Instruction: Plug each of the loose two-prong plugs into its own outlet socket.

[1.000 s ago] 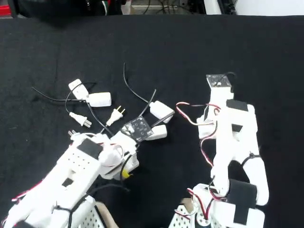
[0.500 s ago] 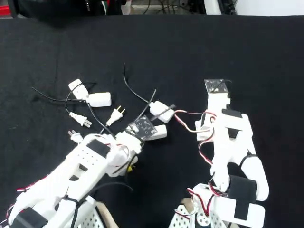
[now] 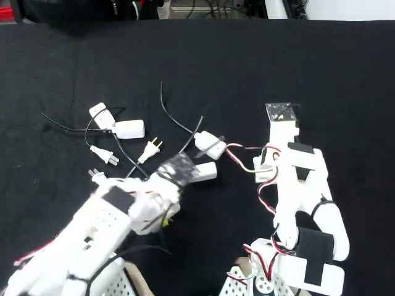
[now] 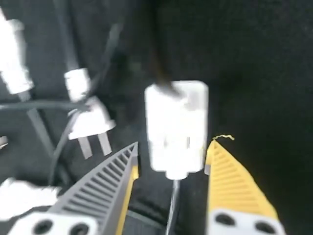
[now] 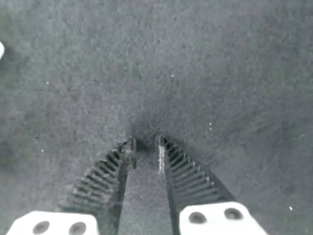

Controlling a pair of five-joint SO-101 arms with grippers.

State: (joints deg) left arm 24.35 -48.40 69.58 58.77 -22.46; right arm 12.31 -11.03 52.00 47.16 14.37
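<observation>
My left gripper is open, and its grey and yellow fingers straddle a white outlet socket without pressing on it. The high view puts this gripper at the socket in the middle of the table, with a second socket just behind. A loose two-prong plug lies beside the fingers. More plugs and two further sockets lie to the left. My right gripper is slightly open and empty, low over bare cloth.
Black cloth covers the whole table. Thin black wires trail from the sockets and cross among the plugs. Red and white cables hang between the right arm and the middle sockets. The far edge and the far right are bare cloth.
My left arm is about where it was, with its gripper narrowed around the middle socket. The right arm shifted slightly to the left, then held still.
</observation>
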